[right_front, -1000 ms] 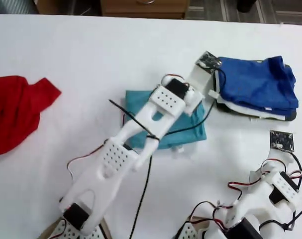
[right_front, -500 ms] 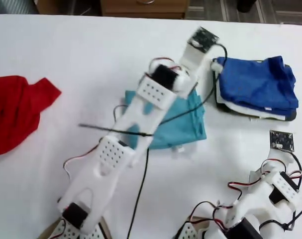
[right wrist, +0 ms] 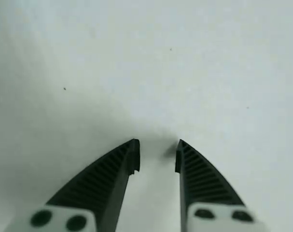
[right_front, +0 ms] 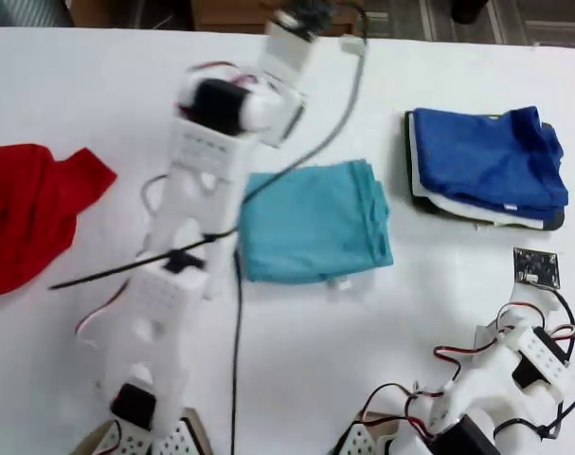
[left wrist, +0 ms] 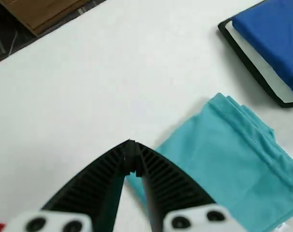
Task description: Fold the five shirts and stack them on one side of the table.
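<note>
Three of the five shirts look finished. A stack [right_front: 486, 175] sits at the side of the table [right_front: 126, 85] nearest the right arm, with a folded blue shirt [right_front: 491, 156] on top. Under it lie a white layer [left wrist: 262, 67] and a black layer [left wrist: 246, 65], which I take to be two more folded shirts.

The fourth, a teal shirt [right_front: 315, 223], is folded into a neat rectangle but lies on its own beside the stack, not on it. The left hand [left wrist: 132, 157] is raised over the table with its tips pressed together and nothing between them. The teal shirt is close below it, one corner near the tips. The stack is farther out from this hand, past the teal shirt.

The fifth, a red shirt [right_front: 31, 209], lies crumpled and unfolded, well away from the left hand on the side opposite the stack.

The right hand [right wrist: 156, 154] rests low over bare table with its tips apart, holding nothing. The stack is ahead of it, and the teal shirt lies off toward the left arm.

By my reckoning, what is left is to lift the teal shirt onto the stack, then to fold the red one and add it.
</note>
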